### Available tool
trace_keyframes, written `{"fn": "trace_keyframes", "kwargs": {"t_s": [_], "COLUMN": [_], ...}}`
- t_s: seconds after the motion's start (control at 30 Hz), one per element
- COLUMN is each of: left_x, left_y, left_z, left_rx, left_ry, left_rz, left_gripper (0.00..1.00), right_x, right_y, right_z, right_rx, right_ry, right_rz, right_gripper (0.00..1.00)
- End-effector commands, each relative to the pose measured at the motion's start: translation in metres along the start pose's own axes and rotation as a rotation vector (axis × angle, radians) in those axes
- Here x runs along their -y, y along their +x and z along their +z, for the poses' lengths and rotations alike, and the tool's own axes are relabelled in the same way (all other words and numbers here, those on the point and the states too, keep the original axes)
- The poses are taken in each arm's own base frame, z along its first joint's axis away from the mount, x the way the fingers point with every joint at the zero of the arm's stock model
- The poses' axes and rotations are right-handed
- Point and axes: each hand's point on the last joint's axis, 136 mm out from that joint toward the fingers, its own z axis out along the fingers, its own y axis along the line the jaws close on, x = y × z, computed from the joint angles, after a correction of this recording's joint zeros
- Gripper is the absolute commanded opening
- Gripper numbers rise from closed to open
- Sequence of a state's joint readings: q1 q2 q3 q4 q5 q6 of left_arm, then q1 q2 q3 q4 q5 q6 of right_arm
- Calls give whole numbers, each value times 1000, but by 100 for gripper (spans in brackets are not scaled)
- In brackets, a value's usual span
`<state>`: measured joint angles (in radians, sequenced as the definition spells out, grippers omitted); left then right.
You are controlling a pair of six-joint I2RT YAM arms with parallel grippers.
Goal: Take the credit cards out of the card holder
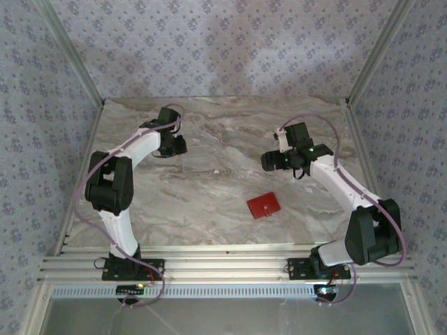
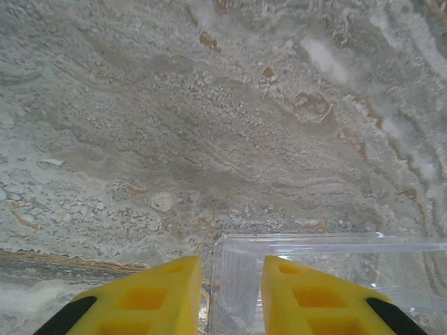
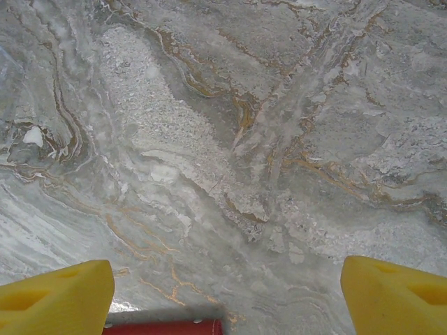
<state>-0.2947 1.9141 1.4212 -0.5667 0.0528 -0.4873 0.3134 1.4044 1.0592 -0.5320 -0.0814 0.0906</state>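
The card holder (image 1: 263, 205) is a small flat red wallet lying closed on the marble table (image 1: 230, 132), right of centre. Its red edge (image 3: 164, 326) shows at the bottom of the right wrist view. The credit cards are hidden. My right gripper (image 1: 274, 161) hovers above and behind the holder, and its jaws (image 3: 227, 269) stand wide open over bare marble with nothing between them. My left gripper (image 1: 178, 146) is at the back left. Its yellow fingers (image 2: 231, 262) straddle the end wall of a clear plastic box (image 2: 328, 262), with a gap still showing on both sides.
The clear plastic box (image 1: 199, 162) sits on the marble just right of the left gripper. Aluminium frame posts (image 1: 363, 77) and patterned walls close in the table's sides and back. A metal rail (image 1: 223, 269) runs along the near edge by the arm bases.
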Motion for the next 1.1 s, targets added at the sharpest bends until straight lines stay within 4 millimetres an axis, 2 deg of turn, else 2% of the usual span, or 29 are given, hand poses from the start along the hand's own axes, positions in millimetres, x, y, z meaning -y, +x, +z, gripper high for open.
{"fn": "trace_keyframes", "kwargs": {"t_s": [0.0, 0.37, 0.53, 0.77, 1.07], "left_x": [6, 20, 33, 64, 106], "left_y": [0, 5, 8, 15, 26], "left_z": [2, 4, 1, 1, 11], "left_rx": [-27, -29, -18, -12, -28], "left_ry": [14, -3, -9, 16, -25], "left_rz": [25, 80, 80, 54, 174], "left_gripper": [27, 14, 12, 11, 11], "right_x": [-1, 0, 1, 1, 1], "right_y": [-7, -6, -7, -5, 4], "right_z": [-13, -17, -22, -26, -31], "right_rx": [18, 22, 32, 33, 15], "right_ry": [13, 21, 27, 29, 28], "right_rz": [5, 5, 4, 3, 7], "right_gripper": [87, 88, 88, 88, 88]}}
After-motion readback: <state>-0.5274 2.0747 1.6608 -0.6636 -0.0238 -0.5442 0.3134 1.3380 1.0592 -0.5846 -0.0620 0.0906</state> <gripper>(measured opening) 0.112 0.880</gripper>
